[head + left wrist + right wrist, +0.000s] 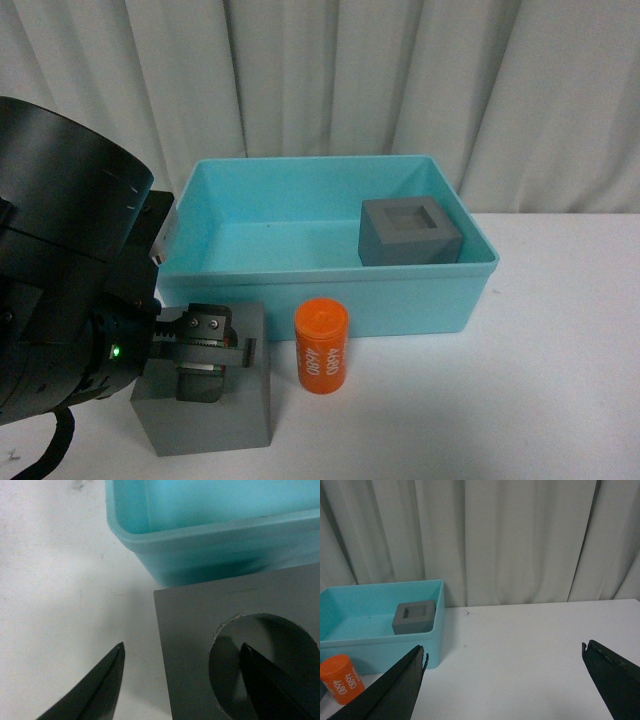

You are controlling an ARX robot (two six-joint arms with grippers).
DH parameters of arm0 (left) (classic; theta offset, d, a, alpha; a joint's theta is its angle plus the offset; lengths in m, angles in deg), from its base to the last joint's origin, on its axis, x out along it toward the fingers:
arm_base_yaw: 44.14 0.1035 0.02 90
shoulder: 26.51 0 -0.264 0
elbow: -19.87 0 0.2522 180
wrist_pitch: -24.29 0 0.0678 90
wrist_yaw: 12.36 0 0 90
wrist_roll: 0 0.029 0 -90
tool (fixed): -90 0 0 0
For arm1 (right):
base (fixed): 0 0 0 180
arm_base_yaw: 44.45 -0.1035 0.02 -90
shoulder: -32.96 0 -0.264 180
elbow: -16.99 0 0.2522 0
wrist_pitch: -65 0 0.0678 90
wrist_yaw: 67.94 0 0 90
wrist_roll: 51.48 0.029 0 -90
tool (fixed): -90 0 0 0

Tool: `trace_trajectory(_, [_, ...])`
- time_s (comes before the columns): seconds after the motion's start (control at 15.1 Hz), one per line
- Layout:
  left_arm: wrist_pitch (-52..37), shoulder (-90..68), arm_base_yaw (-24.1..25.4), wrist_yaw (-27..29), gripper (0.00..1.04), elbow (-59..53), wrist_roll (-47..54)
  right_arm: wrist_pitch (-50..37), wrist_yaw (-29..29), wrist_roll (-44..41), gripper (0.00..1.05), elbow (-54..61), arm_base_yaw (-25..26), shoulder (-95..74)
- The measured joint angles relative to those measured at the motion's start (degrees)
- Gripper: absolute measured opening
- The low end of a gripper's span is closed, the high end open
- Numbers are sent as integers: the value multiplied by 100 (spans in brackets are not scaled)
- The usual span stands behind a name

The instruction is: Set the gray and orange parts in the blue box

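Note:
A gray cube with a round recess [205, 415] rests on the white table, left of the orange cylinder [321, 346] with white numbers. My left gripper [205, 345] is open over this cube [190, 625]. One of its fingers [265, 690] reaches into the round recess; the other finger [100, 690] is outside the cube's edge. Just behind stands the blue box [330, 285]. It holds a second gray cube [410, 232] with a square recess. My right gripper [503, 652] hangs open above bare table, with the blue box [380, 638], the second cube [414, 617] and the orange cylinder [340, 679] well off to one side.
A white curtain [400, 70] hangs close behind the box. The white tabletop [560, 340] stretches to the right of the box. My left arm's black body [60, 270] fills the left side of the front view.

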State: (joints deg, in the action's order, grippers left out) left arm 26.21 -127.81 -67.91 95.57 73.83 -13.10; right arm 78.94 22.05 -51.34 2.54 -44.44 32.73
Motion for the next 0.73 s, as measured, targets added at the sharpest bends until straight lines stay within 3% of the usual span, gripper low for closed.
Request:
trace_trajectory(0.26, [37, 203, -2, -20, 22, -85, 149, 0, 0, 0, 98, 0, 0, 0])
trace_trajectory(0.4, [140, 553, 4, 57, 18, -289, 352, 0, 0, 0, 98, 0, 0, 0])
trace_trajectory(0.73, [1045, 2374, 55, -11, 17, -518, 1086, 2, 0, 0, 98, 0, 0, 0])
